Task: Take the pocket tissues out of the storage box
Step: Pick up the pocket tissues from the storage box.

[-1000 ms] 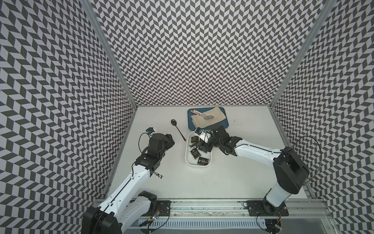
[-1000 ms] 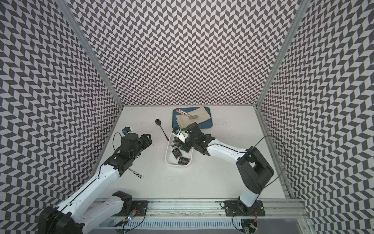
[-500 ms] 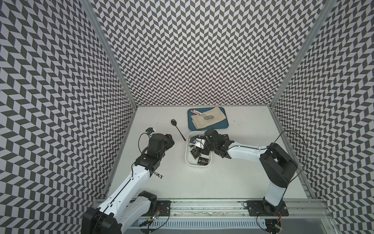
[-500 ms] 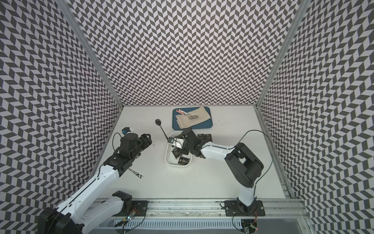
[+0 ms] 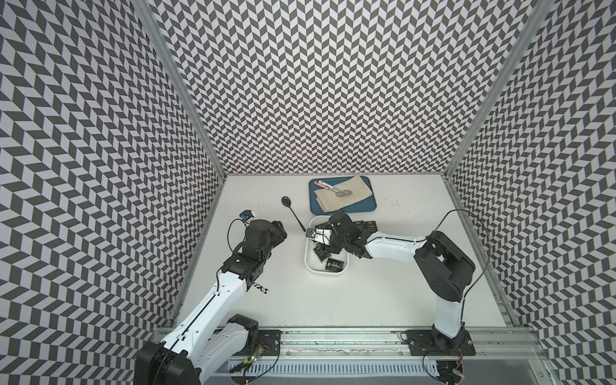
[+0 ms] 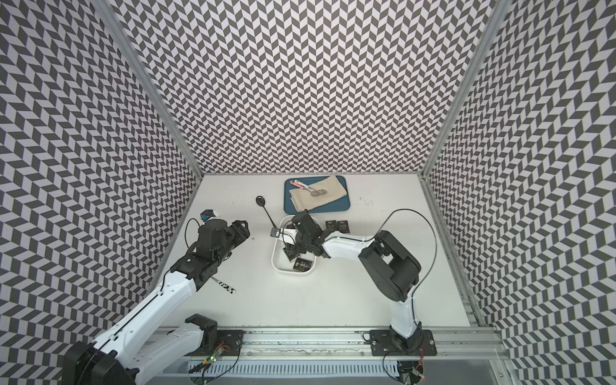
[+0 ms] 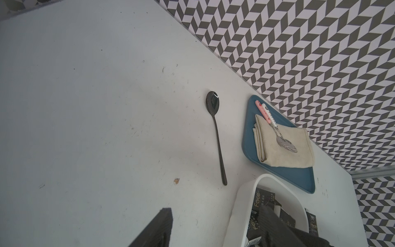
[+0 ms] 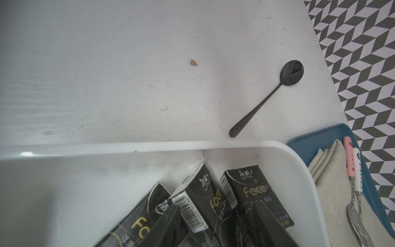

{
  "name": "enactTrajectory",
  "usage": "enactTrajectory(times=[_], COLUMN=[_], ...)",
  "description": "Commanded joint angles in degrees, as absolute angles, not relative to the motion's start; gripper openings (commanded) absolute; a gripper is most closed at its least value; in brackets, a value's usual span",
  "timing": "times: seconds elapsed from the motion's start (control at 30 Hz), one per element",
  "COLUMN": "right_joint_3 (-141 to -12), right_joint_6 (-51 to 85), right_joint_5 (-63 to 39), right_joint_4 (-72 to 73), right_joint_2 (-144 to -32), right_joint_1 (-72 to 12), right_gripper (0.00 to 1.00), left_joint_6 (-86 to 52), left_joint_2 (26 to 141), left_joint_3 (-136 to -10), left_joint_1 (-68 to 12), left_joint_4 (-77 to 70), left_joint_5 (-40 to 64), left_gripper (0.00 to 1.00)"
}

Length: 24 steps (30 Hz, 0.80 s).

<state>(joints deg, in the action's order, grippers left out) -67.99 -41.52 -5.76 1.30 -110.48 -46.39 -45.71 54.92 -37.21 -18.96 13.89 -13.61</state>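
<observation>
1. Hanging over the storage box (image 5: 326, 271), the right pincer (image 8: 215, 203) points down among the pocket tissues (image 8: 254, 192), and we see its jaws spread apart.
2. Between those jaws stands a black packet with a white barcode label, tilted and leaning on its neighbours; we cannot tell whether either jaw touches it.
3. On each side of the right pincer we find one more packet with gold "Face" lettering; all three sit inside the box, close to its white wall.
4. Nearer the robot's base than the right pincer, more packets lie loose on the floor of the box, as we see in both top views.
5. Just to the right of the right pincer, outside the box, two packets lie flat side by side on the bench (image 5: 383, 300).
6. We find the left pincer (image 7: 215, 209) hanging above the bench to the left of the right pincer, near the box but apart from it; its jaws are spread with nothing between them.
7. Between the two pincers and a little farther back, a black spoon (image 5: 293, 213) lies on the bench, its handle end just beside the box's rim.
8. Beyond the right pincer, a blue tray (image 5: 363, 206) sits just beside the box, carrying a folded beige cloth (image 5: 356, 188); we see two small spoons (image 7: 285, 144) resting on that cloth.
</observation>
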Motion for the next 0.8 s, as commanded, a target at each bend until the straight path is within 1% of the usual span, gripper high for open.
enactTrajectory(times=[0.0,0.3,0.47,0.6,0.67,0.7,0.77], right_joint_3=[-69.53,-68.82,-69.09,-69.75,-70.33,-70.47,-70.75], right_joint_6=[-42.25,-42.99,-43.18,-42.89,-42.73,-42.67,-42.34], right_joint_5=[-5.43,-6.36,-3.95,-1.63,-1.1,-0.86,-0.72], right_joint_4=[0.83,-0.04,0.16,0.7,0.62,0.7,0.7], right_joint_2=[-111.86,-111.22,-112.81,-114.31,-114.94,-115.17,-115.27], right_joint_1=[-46.91,-47.26,-47.28,-47.29,-47.28,-47.28,-47.29], right_gripper=[0.57,0.57,0.57,0.55,0.52,0.49,0.38], left_joint_6=[-44.83,-44.82,-44.74,-44.65,-44.65,-44.56,-44.56], left_joint_2=[53.53,53.33,52.76,52.39,52.22,52.16,52.12], left_joint_3=[-38.61,-38.7,-38.83,-39.16,-39.27,-39.32,-39.25], left_joint_1=[-18.37,-17.68,-16.82,-16.22,-16.08,-16.0,-15.82], left_joint_4=[14.59,14.59,14.92,15.11,15.2,15.21,15.29], left_joint_5=[-13.19,-12.75,-12.66,-11.98,-11.94,-11.88,-11.87], left_gripper=[0.69,0.69,0.69,0.7,0.69,0.69,0.69])
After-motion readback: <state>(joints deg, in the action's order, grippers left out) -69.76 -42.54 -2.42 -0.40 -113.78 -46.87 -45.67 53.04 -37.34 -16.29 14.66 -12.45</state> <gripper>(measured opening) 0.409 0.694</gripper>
